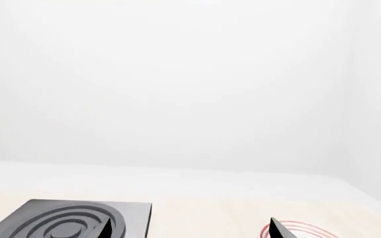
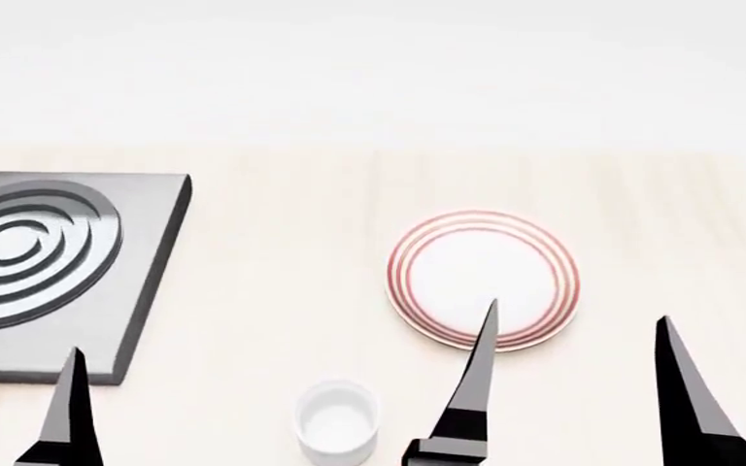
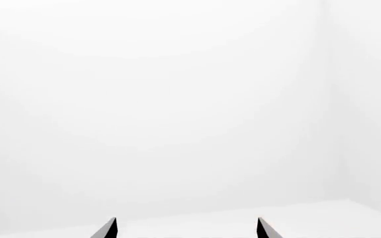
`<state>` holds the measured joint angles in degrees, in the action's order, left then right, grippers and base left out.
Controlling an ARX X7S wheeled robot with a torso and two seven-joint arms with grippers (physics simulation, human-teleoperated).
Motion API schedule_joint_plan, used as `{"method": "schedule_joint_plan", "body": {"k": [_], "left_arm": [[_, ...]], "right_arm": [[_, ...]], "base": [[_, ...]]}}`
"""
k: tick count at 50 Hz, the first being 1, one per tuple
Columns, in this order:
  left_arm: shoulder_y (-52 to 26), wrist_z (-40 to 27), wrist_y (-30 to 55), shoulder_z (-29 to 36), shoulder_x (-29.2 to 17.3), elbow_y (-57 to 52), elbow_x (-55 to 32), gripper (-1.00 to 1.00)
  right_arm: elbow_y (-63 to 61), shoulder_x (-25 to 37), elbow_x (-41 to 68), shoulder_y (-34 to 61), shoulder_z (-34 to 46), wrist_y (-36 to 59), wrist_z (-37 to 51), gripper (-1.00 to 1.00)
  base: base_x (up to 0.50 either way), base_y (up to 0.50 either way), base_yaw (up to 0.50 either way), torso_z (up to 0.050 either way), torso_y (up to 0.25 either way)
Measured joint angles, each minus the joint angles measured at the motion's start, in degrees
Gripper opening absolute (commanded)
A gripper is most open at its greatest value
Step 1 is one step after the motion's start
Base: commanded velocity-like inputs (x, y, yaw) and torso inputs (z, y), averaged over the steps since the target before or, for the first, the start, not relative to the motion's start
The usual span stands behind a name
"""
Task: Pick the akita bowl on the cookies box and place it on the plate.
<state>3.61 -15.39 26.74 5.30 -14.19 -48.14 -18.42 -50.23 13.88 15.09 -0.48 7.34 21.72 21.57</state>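
Right gripper (image 2: 574,335) fingers, nearest the head camera, stand wide apart and empty over the near edge of the red-ringed plate (image 2: 482,279), apparently parked before any reach; akita bowl and cookies box out of view.

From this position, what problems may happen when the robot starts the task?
1. Neither the speckled bowl nor the cookies box shows in any view, so reaching now would be blind; the head probably has to look elsewhere first.
2. The white cup stands between the two hands, near the right hand. It might be mistaken for the bowl or knocked over.
3. The right hand, open and empty, overlaps the plate in the head view; a low sweep could push it.
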Motion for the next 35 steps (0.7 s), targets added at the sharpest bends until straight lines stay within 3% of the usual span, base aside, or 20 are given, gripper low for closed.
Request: {"method": "schedule_joint_plan", "body": {"k": [26, 35], "left_arm": [[-0.1, -0.9, -0.1, 0.1, -0.9, -0.3, -1.2, 1.0], [-0.1, -1.2, 0.0, 0.5, -1.3, -0.5, -1.2, 1.0]], "right_arm": [[-0.5, 1.8, 1.4, 0.6, 0.9, 0.8, 2.2, 1.0], [-0.6, 2.4, 1.8, 0.8, 1.3, 1.0, 2.9, 1.0]], "base": [[0.0, 0.0, 0.0, 0.047, -0.047], [0.0, 0.0, 0.0, 0.043, -0.164]]}}
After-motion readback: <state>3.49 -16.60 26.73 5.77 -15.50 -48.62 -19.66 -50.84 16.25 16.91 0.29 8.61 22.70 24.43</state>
